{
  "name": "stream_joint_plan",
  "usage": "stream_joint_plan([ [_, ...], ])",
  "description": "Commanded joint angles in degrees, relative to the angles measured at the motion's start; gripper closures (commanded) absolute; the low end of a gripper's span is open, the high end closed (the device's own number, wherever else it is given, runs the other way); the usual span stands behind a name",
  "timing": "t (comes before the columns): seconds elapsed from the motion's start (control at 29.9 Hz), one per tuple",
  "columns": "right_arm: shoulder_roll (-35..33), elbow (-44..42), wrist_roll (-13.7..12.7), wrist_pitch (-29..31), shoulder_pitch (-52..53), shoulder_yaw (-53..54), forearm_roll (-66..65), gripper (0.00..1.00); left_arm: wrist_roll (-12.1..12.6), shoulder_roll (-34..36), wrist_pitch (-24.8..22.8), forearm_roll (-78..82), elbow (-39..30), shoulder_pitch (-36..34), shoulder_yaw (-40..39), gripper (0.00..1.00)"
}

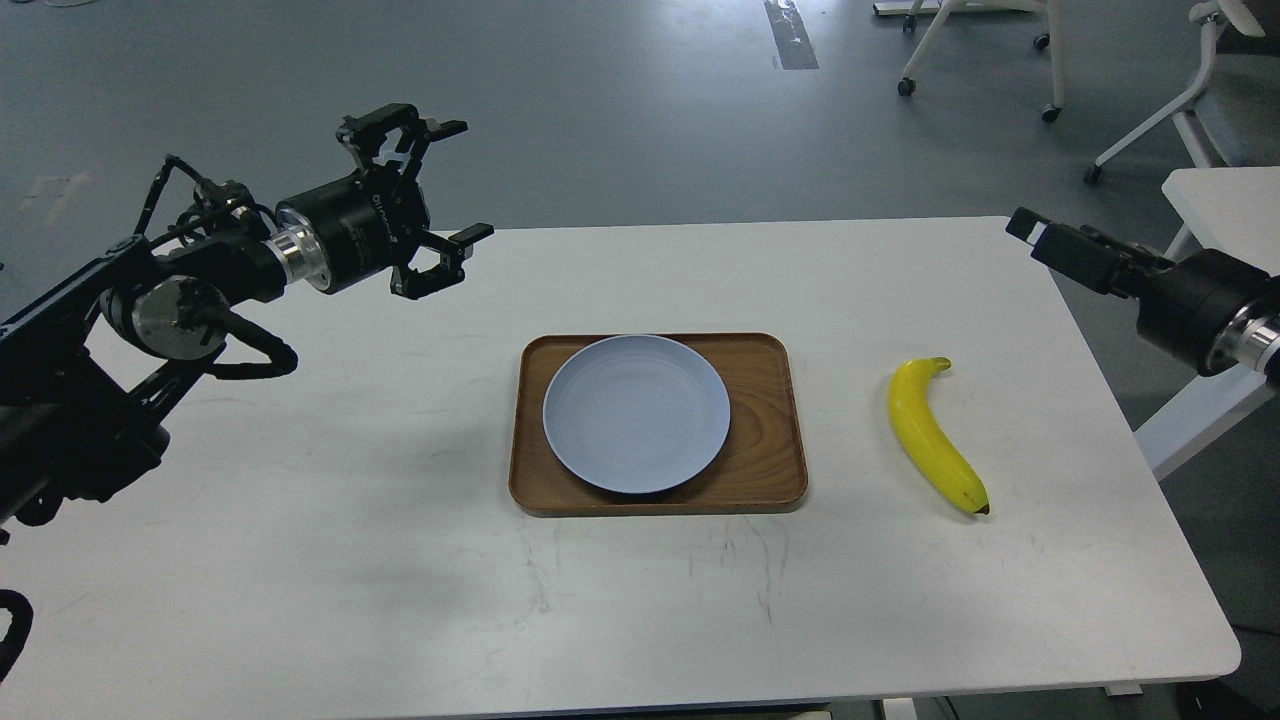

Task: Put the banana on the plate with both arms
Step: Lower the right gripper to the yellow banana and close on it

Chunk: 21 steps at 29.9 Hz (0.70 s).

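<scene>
The yellow banana [935,433] lies on the white table [350,560], right of the tray, its dark tip towards me. The pale blue-grey plate [636,412] sits on the brown wooden tray [765,440] at the table's middle and has nothing on it. My left gripper [455,182] is open and empty, held above the table's back left, well left of the plate. My right gripper [1030,228] is at the table's back right edge, above and behind the banana. It is seen side-on as one dark block, so its fingers cannot be told apart.
Grey floor lies beyond the table's far edge. White chair legs on castors [975,50] stand at the back right. A second white table's corner [1215,195] shows at the right edge.
</scene>
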Motion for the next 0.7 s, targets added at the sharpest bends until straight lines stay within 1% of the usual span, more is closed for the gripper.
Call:
stream_joint_plan([
  [0.0,0.24,-0.1,0.03,-1.13,-0.56,-1.43,-5.09,0.01,-0.14,0.06,0.05,0.09,-0.05,0.22,-0.1,0.01],
  [0.1,0.33,-0.28,0.03,-1.22,-0.65,-1.43,-9.15,0.01,-0.14,0.14,0.05,0.17,-0.13,0.57,-0.1,0.01],
  [0.33,0.07,-0.9,0.03,-2.36,-1.52,-1.87,-11.88,0.01,-0.05,0.06,0.23,0.26,-0.31,0.84,-0.01,0.01],
  [0.47,0.5,-1.51,0.03,-4.99,-4.33,-2.14,-15.22,0.01,0.47,0.06,0.23,0.17,-0.31,0.84,-0.01,0.01],
  [0.67,2.26,-2.65,0.03,-5.52,-5.22,-2.23,-15.66,0.01,-0.05,-0.03,0.05,0.18,-0.31,1.28,-0.01,0.01],
])
